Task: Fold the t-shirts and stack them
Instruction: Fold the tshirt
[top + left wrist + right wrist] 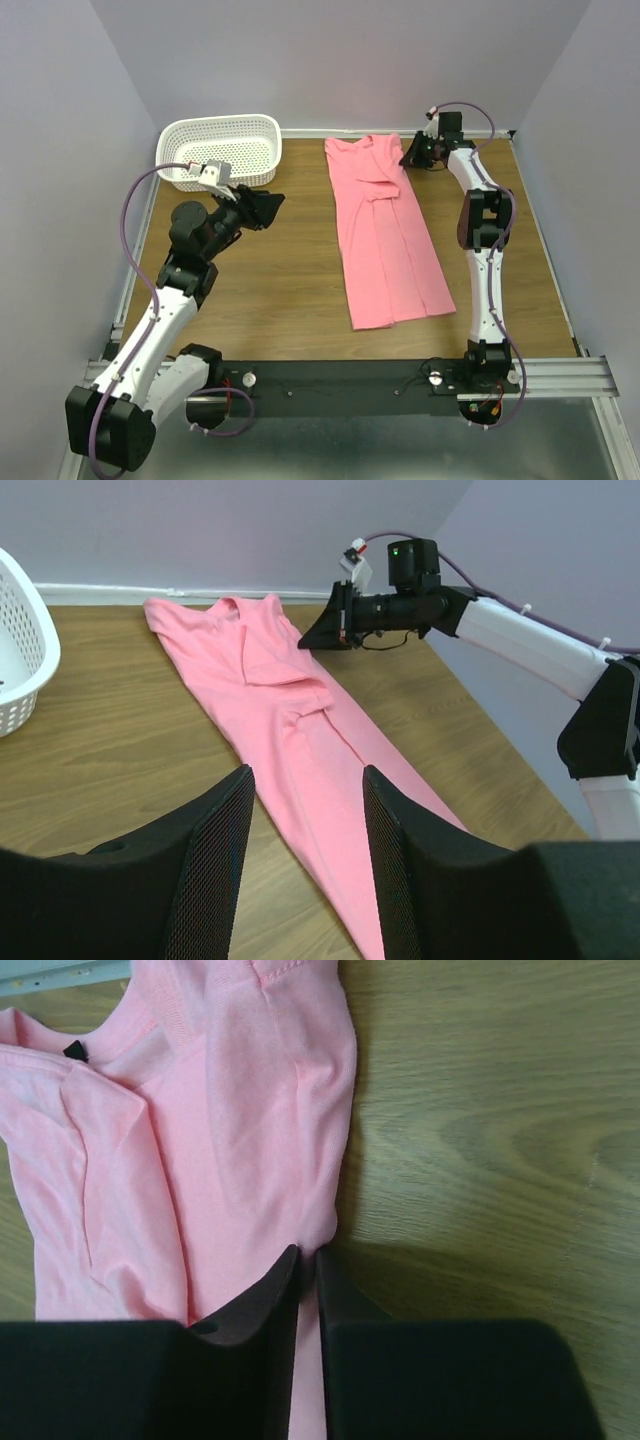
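shirt: pink t-shirt point(385, 232) lay as a long narrow strip, sides already folded in, running from the far edge of the table point(290, 300) toward the near edge, right of centre; collar end at the far edge.
basket: white basket point(222, 150) sat at the far left corner, well apart from the shirt.
right gripper: right gripper point(306, 1260) was at the shirt's right edge near the collar end, jaws nearly closed with only a thin slit between them; pink cloth showed in the slit, so it looked pinched on the shirt's edge, though how firm the hold was I could not tell.
left gripper: left gripper point(305, 810) hung wide and held nothing, left of the shirt, pointed toward it.
step: lengthwise fold looked done; crosswise fold seemed under way or about to start.
next move: probably carry the collar end toward the hem at the near edge, keeping the strip flat and the edges lined up; left arm could pin or take the other corner.
hidden: hem end cut off in both wrist views; label point(74, 1051) only a small dark speck.
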`<state>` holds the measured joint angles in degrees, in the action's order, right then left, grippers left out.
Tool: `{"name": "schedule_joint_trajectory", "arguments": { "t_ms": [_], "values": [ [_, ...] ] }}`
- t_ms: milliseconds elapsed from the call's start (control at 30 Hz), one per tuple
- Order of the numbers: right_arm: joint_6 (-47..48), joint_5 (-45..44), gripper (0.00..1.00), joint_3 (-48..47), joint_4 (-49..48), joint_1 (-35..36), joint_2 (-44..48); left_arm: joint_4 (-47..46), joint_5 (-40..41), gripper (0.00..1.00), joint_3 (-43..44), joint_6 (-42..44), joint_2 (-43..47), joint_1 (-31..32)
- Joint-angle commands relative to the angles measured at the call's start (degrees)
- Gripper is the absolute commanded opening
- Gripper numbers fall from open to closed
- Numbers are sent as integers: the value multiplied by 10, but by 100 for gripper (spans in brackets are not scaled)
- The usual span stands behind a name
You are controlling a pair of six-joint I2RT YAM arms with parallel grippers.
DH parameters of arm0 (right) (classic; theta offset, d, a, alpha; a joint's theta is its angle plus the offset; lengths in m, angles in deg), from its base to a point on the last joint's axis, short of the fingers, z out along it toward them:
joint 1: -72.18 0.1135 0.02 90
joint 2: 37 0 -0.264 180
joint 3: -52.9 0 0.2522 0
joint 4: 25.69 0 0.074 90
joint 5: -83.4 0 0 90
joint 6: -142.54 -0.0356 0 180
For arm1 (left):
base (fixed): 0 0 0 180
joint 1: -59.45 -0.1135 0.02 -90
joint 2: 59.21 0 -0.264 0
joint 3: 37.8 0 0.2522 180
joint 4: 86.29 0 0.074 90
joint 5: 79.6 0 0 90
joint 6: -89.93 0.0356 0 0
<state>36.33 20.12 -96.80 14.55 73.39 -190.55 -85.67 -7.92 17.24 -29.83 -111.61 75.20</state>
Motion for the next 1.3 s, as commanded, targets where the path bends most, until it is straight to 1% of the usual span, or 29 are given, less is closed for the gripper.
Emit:
{"name": "schedule_joint_trajectory", "arguments": {
  "t_ms": [0,33,67,100,167,200,233,267,300,333,367,400,433,467,500,533,567,600,633,667,733,767,867,900,967,1000,1067,1200,1267],
  "values": [
    [34,-60,22,-17,2,0,-16,20,5,56,-42,16,17,-2],
    [39,-62,23,-19,2,-1,-16,19,1,56,-47,16,20,-2],
    [53,-69,32,-20,2,-1,-13,17,-9,56,-51,16,22,0],
    [62,-79,38,-19,3,-1,-8,15,-16,56,-58,22,25,4],
    [90,-94,49,-4,2,0,10,14,-24,57,-61,41,31,36],
    [131,-104,58,26,2,-1,41,15,-22,57,-61,51,34,54],
    [155,-127,62,44,2,-1,58,25,-15,57,-59,77,38,75],
    [186,-138,66,73,2,-1,84,35,20,57,-56,94,45,102],
    [243,-144,73,103,2,-1,110,42,42,57,-52,112,48,167],
    [271,-151,77,177,2,-3,171,55,67,57,-49,145,53,198],
    [336,-134,81,219,3,-6,205,59,120,59,-50,159,57,267],
    [374,-106,81,266,2,-9,241,60,144,60,-56,174,60,295],
    [411,-54,81,378,2,-9,334,60,178,60,-58,196,56,326],
    [492,6,81,430,2,-9,377,54,178,67,-65,208,53,371],
    [540,45,81,496,4,-9,432,54,203,78,-69,218,49,391],
    [589,80,82,609,8,-9,532,43,205,93,-73,230,36,405],
    [643,109,83,676,13,-9,593,33,188,98,-80,233,28,413],
    [741,158,96,730,21,-9,645,16,181,98,-94,234,20,418],
    [784,176,100,774,37,-9,690,10,134,98,-95,237,9,419],
    [826,183,100,858,41,-9,780,11,112,98,-89,239,-18,420],
    [858,193,100,902,70,-9,841,15,97,99,-71,236,-45,428],
    [918,194,100,911,146,-9,867,18,131,97,-57,248,-69,467],
    [1024,176,95,916,295,-9,879,48,218,93,-32,284,-128,566],
    [1038,170,90,923,314,-9,882,56,228,86,-13,295,-147,587],
    [1079,146,86,932,360,-9,885,87,273,82,8,329,-210,633],
    [1090,139,82,937,364,-9,888,96,285,77,18,338,-230,642],
    [1096,123,79,945,368,-9,896,111,318,75,34,363,-283,657],
    [1116,114,78,953,365,-9,900,116,341,70,60,401,-369,658],
    [1117,117,78,954,363,-9,894,126,352,70,74,423,-417,657]
  ]
}}
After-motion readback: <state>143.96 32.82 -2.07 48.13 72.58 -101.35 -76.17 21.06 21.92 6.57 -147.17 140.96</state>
